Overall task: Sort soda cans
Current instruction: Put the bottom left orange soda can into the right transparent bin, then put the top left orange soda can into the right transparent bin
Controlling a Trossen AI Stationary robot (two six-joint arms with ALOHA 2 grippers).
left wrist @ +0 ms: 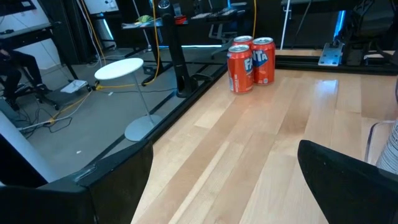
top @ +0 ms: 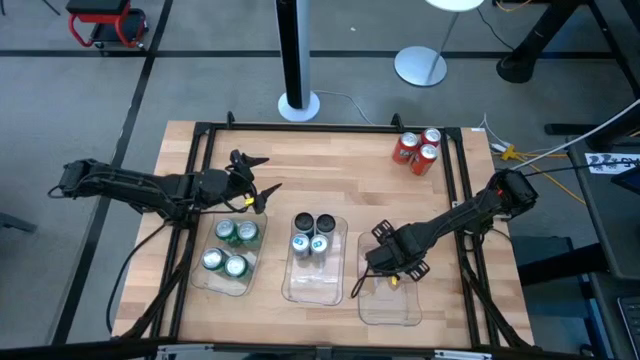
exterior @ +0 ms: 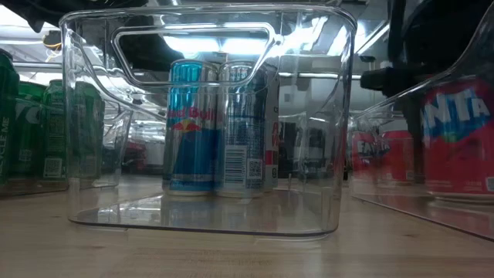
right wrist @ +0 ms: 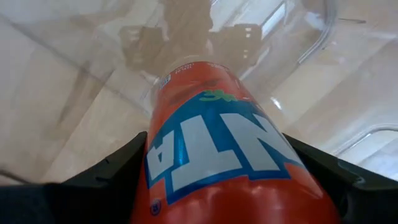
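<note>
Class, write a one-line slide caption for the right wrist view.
Right gripper holds a red soda can over the clear plastic tray on the wooden table.

The wooden tabletop (top: 350,190) carries three clear trays in a row; the left tray (top: 226,270) holds four green cans (top: 231,247), the middle tray (top: 314,268) four silver-grey cans (top: 312,235); three red cans (top: 418,149) stand near the far right corner; the left pincer (top: 258,176) hangs open just beyond the left tray; the right pincer (top: 388,272) sits over the right tray (top: 390,300), its hold hidden from above.
</note>
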